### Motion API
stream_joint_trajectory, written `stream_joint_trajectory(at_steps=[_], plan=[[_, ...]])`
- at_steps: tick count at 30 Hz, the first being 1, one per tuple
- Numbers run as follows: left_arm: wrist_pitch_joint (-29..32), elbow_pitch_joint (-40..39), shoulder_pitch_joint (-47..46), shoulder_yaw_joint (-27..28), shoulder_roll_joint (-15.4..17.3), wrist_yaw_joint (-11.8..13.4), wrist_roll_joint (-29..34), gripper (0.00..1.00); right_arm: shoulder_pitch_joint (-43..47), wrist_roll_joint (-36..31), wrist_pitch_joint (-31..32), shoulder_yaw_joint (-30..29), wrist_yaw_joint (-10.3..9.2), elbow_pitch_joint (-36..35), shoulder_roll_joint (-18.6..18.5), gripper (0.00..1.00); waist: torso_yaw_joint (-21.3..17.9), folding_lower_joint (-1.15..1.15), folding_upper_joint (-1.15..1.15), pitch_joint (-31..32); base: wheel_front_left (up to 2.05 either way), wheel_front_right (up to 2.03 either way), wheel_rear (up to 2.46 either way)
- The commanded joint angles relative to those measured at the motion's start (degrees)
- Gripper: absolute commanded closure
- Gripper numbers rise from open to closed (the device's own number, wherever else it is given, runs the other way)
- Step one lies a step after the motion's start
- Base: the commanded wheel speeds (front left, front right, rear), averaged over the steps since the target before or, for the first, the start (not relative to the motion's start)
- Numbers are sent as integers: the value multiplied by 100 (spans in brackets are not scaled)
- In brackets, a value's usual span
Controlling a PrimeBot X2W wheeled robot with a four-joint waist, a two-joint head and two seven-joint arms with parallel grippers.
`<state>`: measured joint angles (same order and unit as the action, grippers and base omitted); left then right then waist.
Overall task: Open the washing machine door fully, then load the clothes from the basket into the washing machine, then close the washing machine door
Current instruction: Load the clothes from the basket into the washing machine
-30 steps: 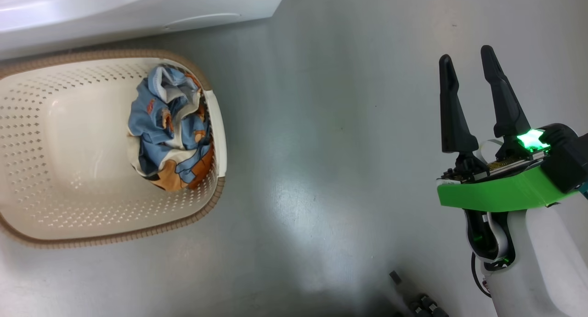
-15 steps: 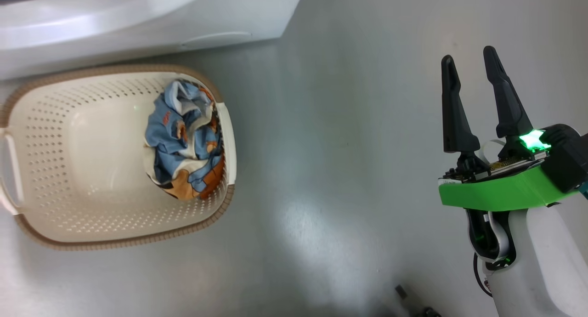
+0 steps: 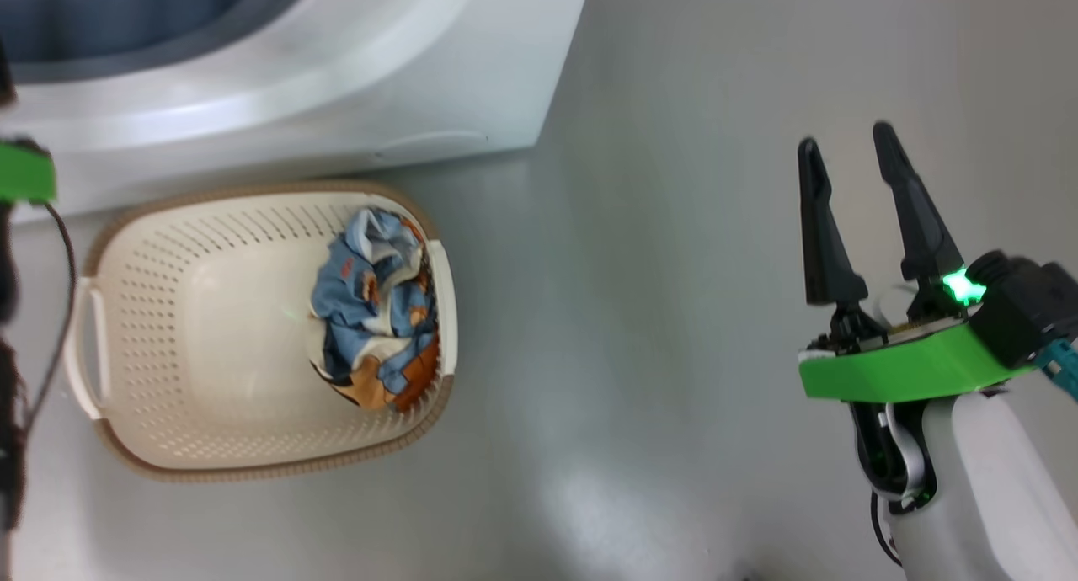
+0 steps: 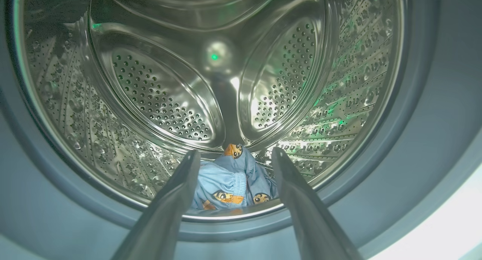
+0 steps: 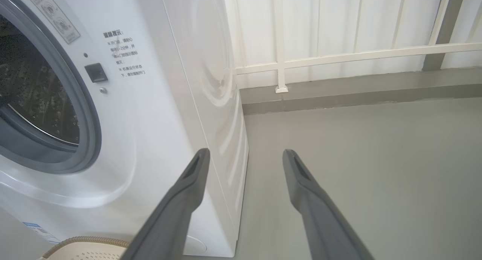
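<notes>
Currently left gripper (image 4: 235,153) and right gripper (image 3: 845,135) gape empty; clothes (image 3: 375,311) lie in drum (image 4: 162,98) and basket (image 3: 210,253).

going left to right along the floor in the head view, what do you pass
basket → clothes bunched at the basket's right end → bare grey floor → right gripper, fingers spread and holding nothing
</notes>
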<state>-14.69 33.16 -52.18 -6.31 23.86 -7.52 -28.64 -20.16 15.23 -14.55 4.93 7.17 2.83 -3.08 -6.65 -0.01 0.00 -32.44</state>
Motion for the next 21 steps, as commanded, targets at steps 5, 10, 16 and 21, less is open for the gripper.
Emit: stream_joint_trajectory(at_steps=[5, 10, 16, 21], plan=[[-30, -412, 620, 512, -73, 3, 183, 0, 305, -205, -45, -19, 32, -7, -7, 0, 212, 1, 0, 601, 0, 0, 0], [-30, -574, 1033, 668, -309, 3, 338, 0, 434, -172, -45, -81, 32, 46, -90, 0, 308, 1, 0, 863, 0, 0, 0], [-30, -712, 1649, 785, -512, 3, 575, 0, 601, -98, -45, -124, 32, 112, -213, 0, 409, 1, 0, 1222, 0, 0, 0], [-30, -837, 2163, 860, -670, 3, 681, 0, 766, -49, -45, -187, 32, 143, -303, 0, 505, 1, 0, 1487, 0, 0, 0]])
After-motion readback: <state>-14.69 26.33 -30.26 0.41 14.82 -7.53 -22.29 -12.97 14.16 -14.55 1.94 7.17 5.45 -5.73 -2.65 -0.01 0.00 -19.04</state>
